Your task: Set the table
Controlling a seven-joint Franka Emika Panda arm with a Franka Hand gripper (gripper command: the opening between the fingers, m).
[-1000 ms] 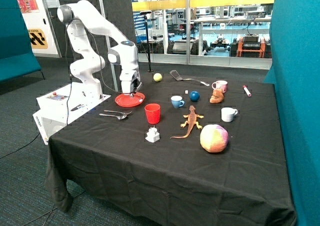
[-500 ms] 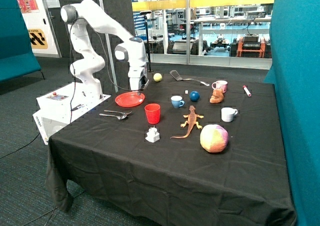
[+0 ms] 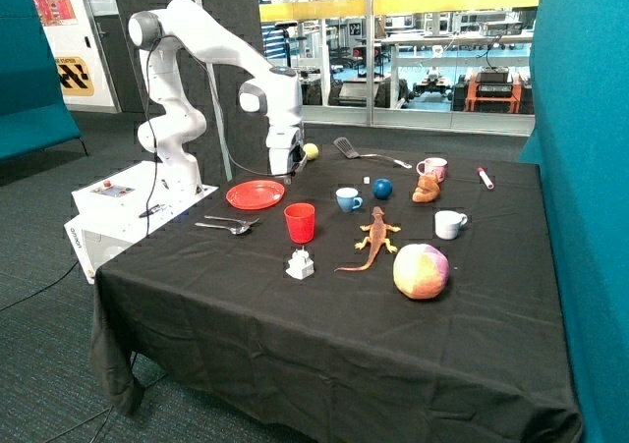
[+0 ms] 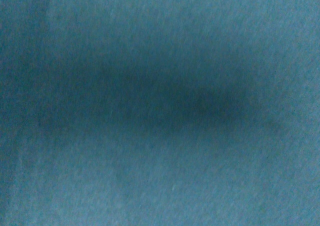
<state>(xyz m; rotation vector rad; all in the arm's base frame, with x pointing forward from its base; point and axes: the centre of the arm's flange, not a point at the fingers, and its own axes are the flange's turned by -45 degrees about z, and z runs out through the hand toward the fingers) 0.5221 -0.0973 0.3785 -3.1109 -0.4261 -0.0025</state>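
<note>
Writing: no brand or label on the table things is legible; a yellow and black sign (image 3: 75, 74) hangs on the wall behind the robot, its text too small to read.
Arm: the white arm (image 3: 211, 45) reaches over the far side of the table (image 3: 324, 335).
Gripper: the gripper (image 3: 288, 177) hangs just past the far edge of the red plate (image 3: 255, 195), near the yellow ball (image 3: 311, 151); whether it is spread or closed cannot be told, and nothing is seen in it.
Change: a second ago the gripper was above the red plate; it has since lifted and swung away toward the yellow ball, while the plate stays where it was.
Cutlery: a spoon (image 3: 224, 228) and another piece lie just in front of the plate.
Red cup: the red cup (image 3: 300, 222) stands upright beside the cutlery, with a small white object (image 3: 300, 264) in front of it.
Cups: a blue cup (image 3: 348, 199), a white cup (image 3: 449, 224) and a pink mug (image 3: 431, 169) stand apart across the table.
Others: a spatula (image 3: 366, 152), a blue ball (image 3: 382, 189), a toy lizard (image 3: 373, 238) and a large pink and yellow ball (image 3: 421, 270).
Wrist view: only a plain blue-grey blur.
</note>
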